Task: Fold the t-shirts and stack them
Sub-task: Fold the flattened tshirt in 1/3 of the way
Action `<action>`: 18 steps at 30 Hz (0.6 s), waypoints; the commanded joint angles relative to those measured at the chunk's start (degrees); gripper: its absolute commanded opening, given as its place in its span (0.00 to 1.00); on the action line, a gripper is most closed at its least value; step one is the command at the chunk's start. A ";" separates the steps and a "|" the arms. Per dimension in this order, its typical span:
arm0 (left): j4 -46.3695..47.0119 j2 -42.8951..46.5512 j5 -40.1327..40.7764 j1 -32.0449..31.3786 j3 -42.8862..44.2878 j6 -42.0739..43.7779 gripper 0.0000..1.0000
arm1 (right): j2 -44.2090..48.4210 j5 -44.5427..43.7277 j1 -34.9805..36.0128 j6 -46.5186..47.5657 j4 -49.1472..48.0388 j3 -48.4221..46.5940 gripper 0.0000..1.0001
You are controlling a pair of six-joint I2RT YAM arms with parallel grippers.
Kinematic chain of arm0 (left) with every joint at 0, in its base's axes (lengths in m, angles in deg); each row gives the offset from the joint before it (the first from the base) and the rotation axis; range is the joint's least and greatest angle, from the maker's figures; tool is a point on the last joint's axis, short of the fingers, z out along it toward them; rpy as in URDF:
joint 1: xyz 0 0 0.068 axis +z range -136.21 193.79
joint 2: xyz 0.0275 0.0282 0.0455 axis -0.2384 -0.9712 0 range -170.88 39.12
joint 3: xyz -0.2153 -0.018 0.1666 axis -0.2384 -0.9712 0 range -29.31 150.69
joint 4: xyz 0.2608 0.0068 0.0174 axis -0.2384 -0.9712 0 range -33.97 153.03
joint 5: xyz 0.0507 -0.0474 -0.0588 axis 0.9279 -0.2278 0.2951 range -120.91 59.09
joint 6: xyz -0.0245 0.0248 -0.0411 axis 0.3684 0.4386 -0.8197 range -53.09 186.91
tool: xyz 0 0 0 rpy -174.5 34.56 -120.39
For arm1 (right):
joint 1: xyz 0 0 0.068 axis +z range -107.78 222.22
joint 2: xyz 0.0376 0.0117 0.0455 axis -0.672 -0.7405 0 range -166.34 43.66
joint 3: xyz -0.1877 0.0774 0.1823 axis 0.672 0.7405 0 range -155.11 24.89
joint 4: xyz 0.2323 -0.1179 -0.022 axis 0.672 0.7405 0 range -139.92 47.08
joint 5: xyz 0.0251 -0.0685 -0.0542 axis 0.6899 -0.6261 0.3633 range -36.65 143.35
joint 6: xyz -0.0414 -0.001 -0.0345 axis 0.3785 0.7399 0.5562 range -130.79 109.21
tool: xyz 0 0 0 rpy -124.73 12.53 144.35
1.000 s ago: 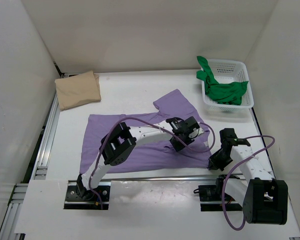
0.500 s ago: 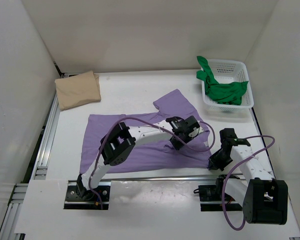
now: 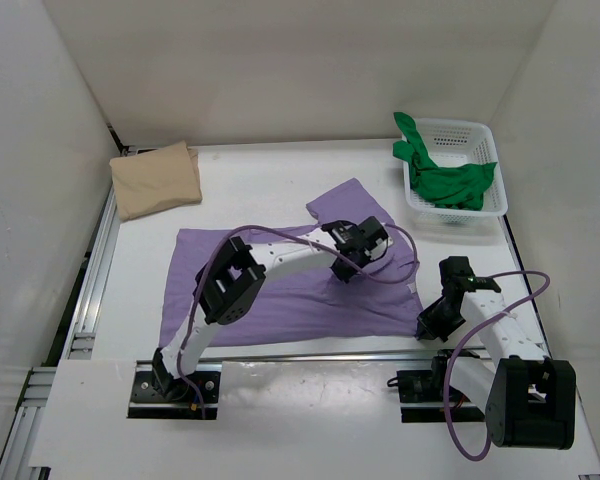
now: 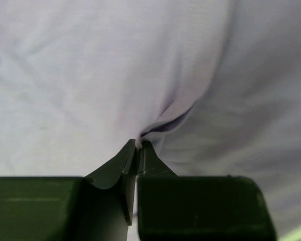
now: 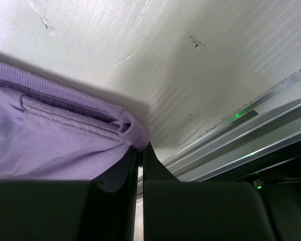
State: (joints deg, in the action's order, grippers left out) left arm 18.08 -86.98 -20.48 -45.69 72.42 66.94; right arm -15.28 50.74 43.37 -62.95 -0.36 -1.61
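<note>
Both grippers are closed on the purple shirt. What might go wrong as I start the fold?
The left gripper holds only a tiny mid-panel pinch of the purple shirt; it may slip on lifting. The right gripper bites just the collar edge near the edge rail, so a pull could lose it.

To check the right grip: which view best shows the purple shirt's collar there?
Right wrist view: the collar of the purple shirt lies close, pinched in the right claw. Top view shows it tiny; left wrist shows only plain fabric.
</note>
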 commanded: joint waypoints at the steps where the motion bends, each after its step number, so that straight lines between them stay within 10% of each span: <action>1: 0.21 2.71 5.55 2.09 0.31 -0.03 0.10 | -0.74 -3.28 0.00 -1.19 -0.61 2.68 0.00; 8: -0.31 0.95 7.66 4.46 0.31 -0.03 0.23 | -0.74 -3.28 0.00 -1.19 -0.61 2.68 0.00; 13: -0.84 2.26 9.59 4.99 0.84 -0.03 0.86 | -0.74 -3.28 0.00 -1.19 -0.61 2.68 0.00; 18: -3.38 12.52 8.21 9.90 -5.65 -0.03 1.00 | -0.74 -3.28 0.00 -0.67 -0.61 2.68 0.00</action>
State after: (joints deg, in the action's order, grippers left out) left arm 17.31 -84.64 -13.15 -39.72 69.49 67.01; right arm -15.28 50.71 43.37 -63.12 -0.34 -1.61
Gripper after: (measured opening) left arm 0.992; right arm 0.017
